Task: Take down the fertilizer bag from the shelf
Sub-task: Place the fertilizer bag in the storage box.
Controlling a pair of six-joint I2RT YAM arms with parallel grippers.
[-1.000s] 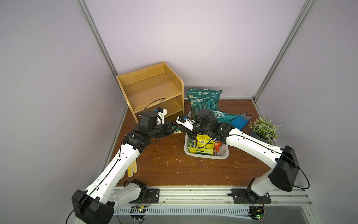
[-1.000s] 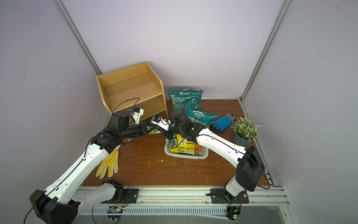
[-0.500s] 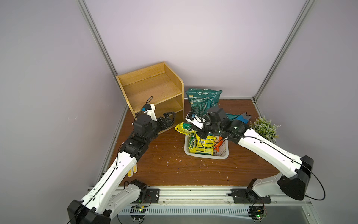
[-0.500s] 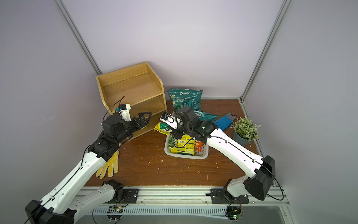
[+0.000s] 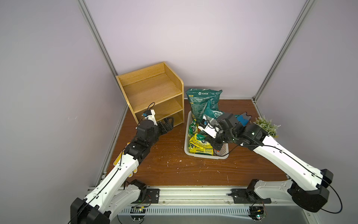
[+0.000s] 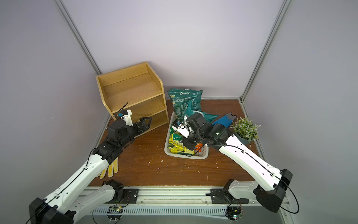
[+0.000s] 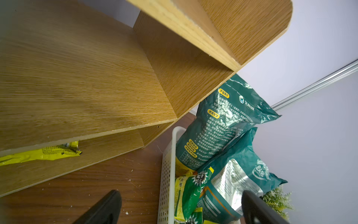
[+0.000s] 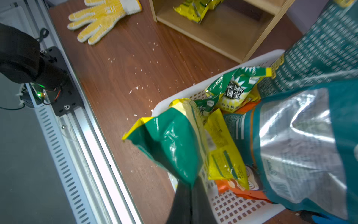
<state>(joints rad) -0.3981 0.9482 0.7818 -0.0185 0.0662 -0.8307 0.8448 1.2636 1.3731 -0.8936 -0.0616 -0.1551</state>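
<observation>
- Clamped tight on the fertilizer bag (image 8: 174,141) with the right claw (image 8: 191,189): gripped by one thin end, so hanging slack and tilted rather than flat.
- Off the shelf (image 5: 153,91) already: carried at the near corner of the white basket (image 5: 205,156), partly out over its rim and the table (image 5: 174,170). Impossible to tell whether brushing the rim.
- Probably kept raised to clear the packets piled in the basket (yellow, green and orange ones, crowded against the tall green sack (image 5: 201,102) leaning at the far end).
- Spread wide and gripping nothing with the left claw (image 6: 145,122). Parked just in front of the shelf's lowest opening and aimed across it towards the basket, not lined up for a reach inside.
- Worth noting in that lowest tier: a second yellow packet (image 7: 38,154), lying flat under the middle board, hence hidden from above.
- Nothing seen on the top tier.
- Next, by judgement: lower and let go into the basket or onto the table. Some risk of the slack bag snagging the rim or slipping from so thin a grip.
- Off to the side, near the left arm: a yellow glove (image 8: 102,17), flat on the table, well apart from the bag.
</observation>
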